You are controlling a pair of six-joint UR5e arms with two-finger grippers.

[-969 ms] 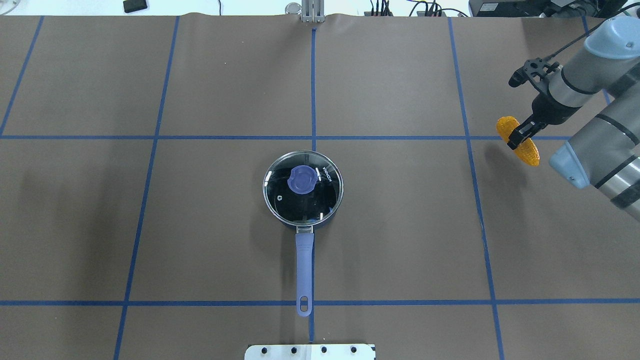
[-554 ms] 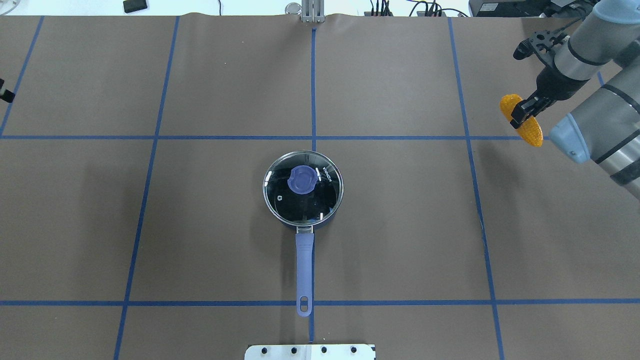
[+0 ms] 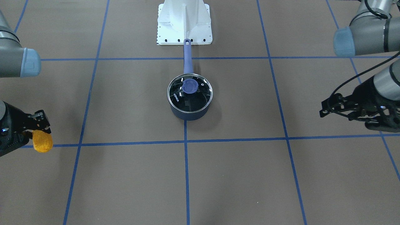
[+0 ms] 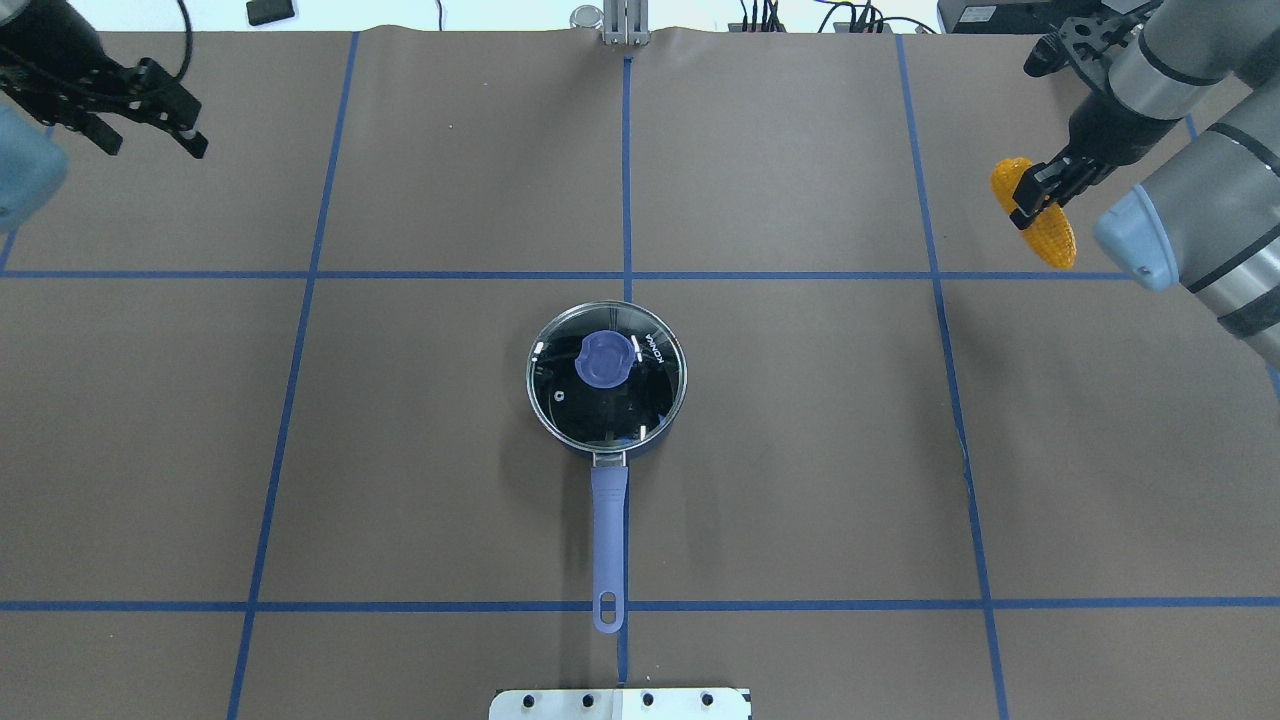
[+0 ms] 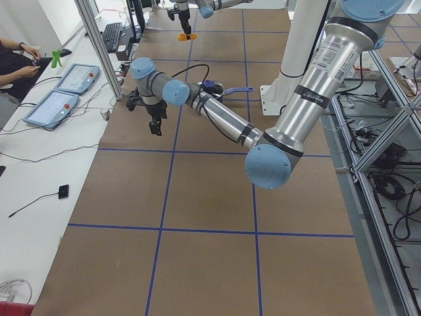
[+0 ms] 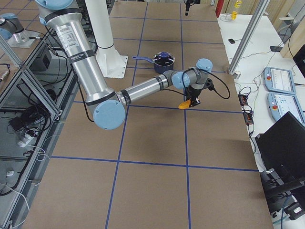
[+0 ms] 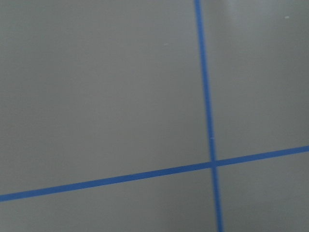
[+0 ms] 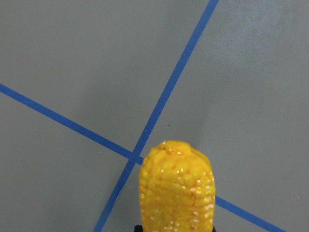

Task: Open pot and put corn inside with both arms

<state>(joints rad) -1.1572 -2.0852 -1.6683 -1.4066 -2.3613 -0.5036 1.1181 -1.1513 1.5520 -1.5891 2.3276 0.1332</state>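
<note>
The dark navy pot (image 4: 560,420) stands at the table's middle with its glass lid (image 4: 640,400) and blue knob (image 4: 603,359) on; its handle (image 4: 608,530) points toward the robot's base. It also shows in the front view (image 3: 187,116). My right gripper (image 4: 1042,192) is shut on the yellow corn (image 4: 1045,240) and holds it in the air at the far right, well away from the pot. The corn fills the lower right wrist view (image 8: 177,188). My left gripper (image 4: 150,138) is open and empty above the far left corner.
Blue tape lines (image 4: 626,180) divide the brown table cover into squares. The white base plate (image 4: 620,703) lies at the near edge behind the handle. A side table with tablets (image 5: 59,99) runs along the far edge.
My right gripper has carried the corn farther from the robot and higher. My left gripper has come into the overhead view at the far left corner. Pot and lid are unmoved.
</note>
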